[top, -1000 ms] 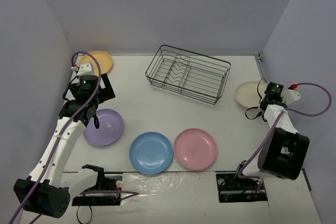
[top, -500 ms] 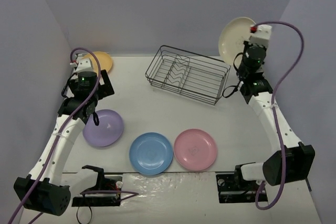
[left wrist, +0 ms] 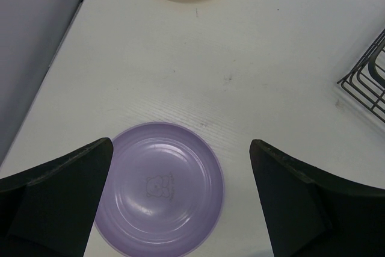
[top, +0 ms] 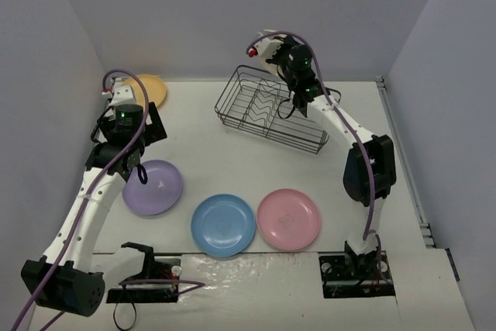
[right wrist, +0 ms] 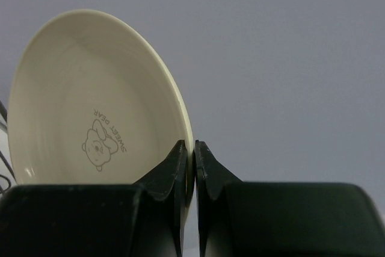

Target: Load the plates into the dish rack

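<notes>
White desk (top: 232,156), walled on three sides. The dish rack (top: 277,108) sits toward the far side, set at a slant. No plate in it, as far as the top view shows.

The right arm (top: 364,164) reaches long and high over the rack's far edge. The left arm (top: 93,199) hangs well left of the rack.

Plates: four lie flat on the desk.
- The yellow-orange plate (top: 149,91) is far left of the rack, by the back corner.
- The purple plate (top: 153,187) is left of the rack and nearer the arm bases.
- The blue plate (top: 223,225) and pink plate (top: 288,219) lie side by side in front of the rack, just apart.

The cream plate (right wrist: 90,97) is off the desk, held over the rack's far side toward its left end. The wrist view shows it upright on edge, bear print facing the camera.

The right hand (right wrist: 194,148) is narrow, pinched on the cream plate's rim. The left hand (left wrist: 180,144) is wide, holding nothing, above the purple plate.

Step in hand, as judged: the first plate is carried to the rack but not yet slotted. The next move calls for lowering it edge-first, lined up with a gap in the zigzag dividers (top: 263,102). Release should come only once the wires bear it.

The rim pinch looks thin, so a knock on the rack's top wire could twist the plate. Nothing lies between plate and rack. The left arm is well clear of that path.
</notes>
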Robot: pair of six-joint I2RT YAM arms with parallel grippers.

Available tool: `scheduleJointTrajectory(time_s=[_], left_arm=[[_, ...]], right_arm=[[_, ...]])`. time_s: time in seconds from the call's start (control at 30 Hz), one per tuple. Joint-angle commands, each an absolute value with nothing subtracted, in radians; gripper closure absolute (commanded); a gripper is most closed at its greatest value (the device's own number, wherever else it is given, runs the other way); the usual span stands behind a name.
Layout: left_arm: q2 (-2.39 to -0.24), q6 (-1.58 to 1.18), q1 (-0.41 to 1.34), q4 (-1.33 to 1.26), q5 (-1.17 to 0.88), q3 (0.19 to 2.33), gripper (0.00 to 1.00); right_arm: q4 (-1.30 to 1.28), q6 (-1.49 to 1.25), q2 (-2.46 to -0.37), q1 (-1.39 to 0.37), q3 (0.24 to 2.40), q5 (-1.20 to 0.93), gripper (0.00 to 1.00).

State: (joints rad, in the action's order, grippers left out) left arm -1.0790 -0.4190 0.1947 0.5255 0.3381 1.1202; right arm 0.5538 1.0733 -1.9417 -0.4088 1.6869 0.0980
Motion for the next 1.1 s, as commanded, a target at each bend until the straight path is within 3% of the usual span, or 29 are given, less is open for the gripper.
scheduleJointTrajectory(time_s=[0.0,0.5,1.07], left_arm=[[-1.065,-0.399,0.187,0.505,0.387,1.16,0.03],[-1.117,-0.391,0.187,0.518,0.416,1.173,0.03],[-1.124,-0.388,0.187,0.519,0.409,1.177,0.03]], right_arm=[[0.626,1.195,-1.964,-0.414,1.831,0.039,1.0],[0.485,1.191,-2.086,-0.411,1.936,-0.067,1.0],[0.511,1.186,-2.164,-0.399,1.94,-0.063,1.0]])
